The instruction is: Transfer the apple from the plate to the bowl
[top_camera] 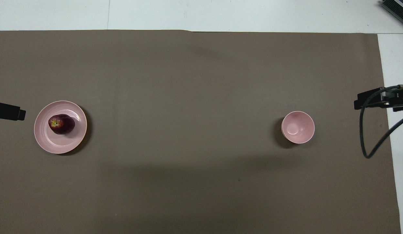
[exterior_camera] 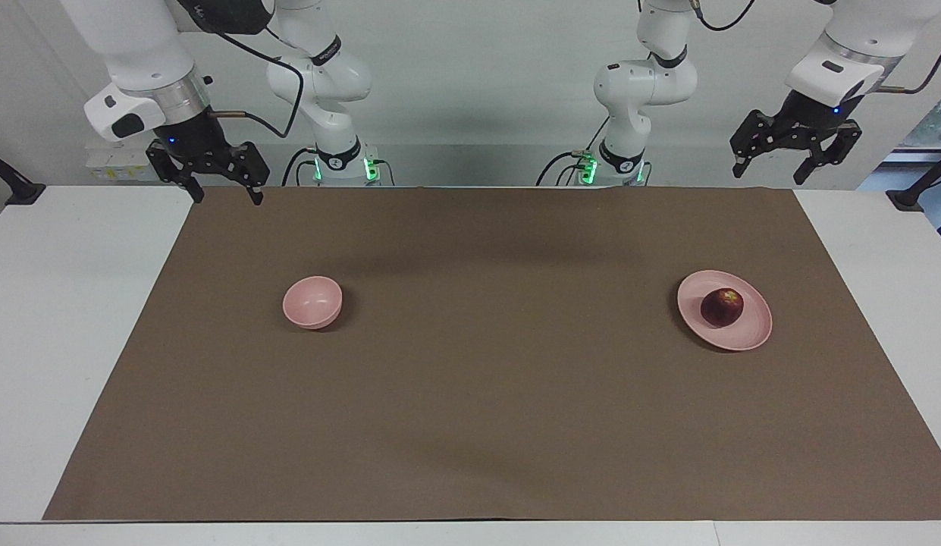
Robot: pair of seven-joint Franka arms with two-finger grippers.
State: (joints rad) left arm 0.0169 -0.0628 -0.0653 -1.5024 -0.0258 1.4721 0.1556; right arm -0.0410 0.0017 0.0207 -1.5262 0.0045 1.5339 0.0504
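The dark red apple (exterior_camera: 722, 306) lies on the flat pink plate (exterior_camera: 752, 334) toward the left arm's end of the brown mat. The small deep pink bowl (exterior_camera: 312, 302) stands empty toward the right arm's end. My left gripper (exterior_camera: 769, 176) hangs open and empty in the air over the mat's left edge. My right gripper (exterior_camera: 227, 199) hangs open and empty over the mat's right edge. In the overhead view the apple (top_camera: 61, 124) sits on the plate (top_camera: 58, 146), and the bowl (top_camera: 298, 127) is well apart from it.
A brown mat (exterior_camera: 485, 394) covers most of the white table (exterior_camera: 53, 318). A black cable (top_camera: 367, 136) loops from the right arm at the mat's edge. A dark device (top_camera: 396, 8) sits at the table's corner farthest from the robots.
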